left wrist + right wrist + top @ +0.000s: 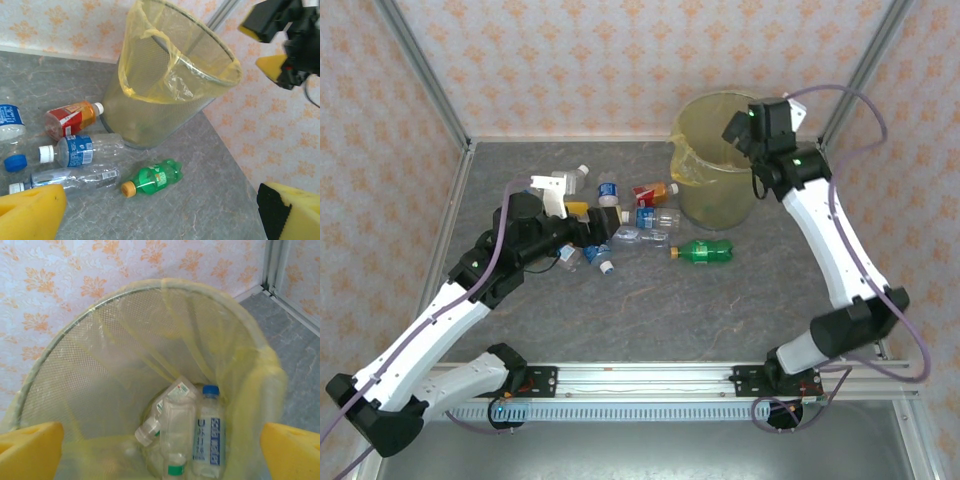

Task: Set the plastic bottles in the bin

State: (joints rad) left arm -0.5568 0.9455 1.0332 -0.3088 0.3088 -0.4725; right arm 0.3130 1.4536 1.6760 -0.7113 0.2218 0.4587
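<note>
Several plastic bottles lie on the grey table left of the bin [715,190], a round yellow-lined mesh bucket. Among them are a green bottle [705,251], a red-orange labelled one [655,192] and clear blue-labelled ones [608,190]. My left gripper [592,226] hovers open over this cluster with nothing between its yellow pads [30,212]. Ahead of it lie the green bottle [155,179] and a blue-labelled bottle [82,149]. My right gripper [740,130] hangs open above the bin's mouth. Inside the bin [125,340] rest a blue-capped bottle [210,432] and two clear ones [177,430].
Patterned walls and metal frame posts [425,70] close in the table on three sides. The bin stands near the back right corner. Open grey tabletop [670,310] stretches between the bottles and the arm bases.
</note>
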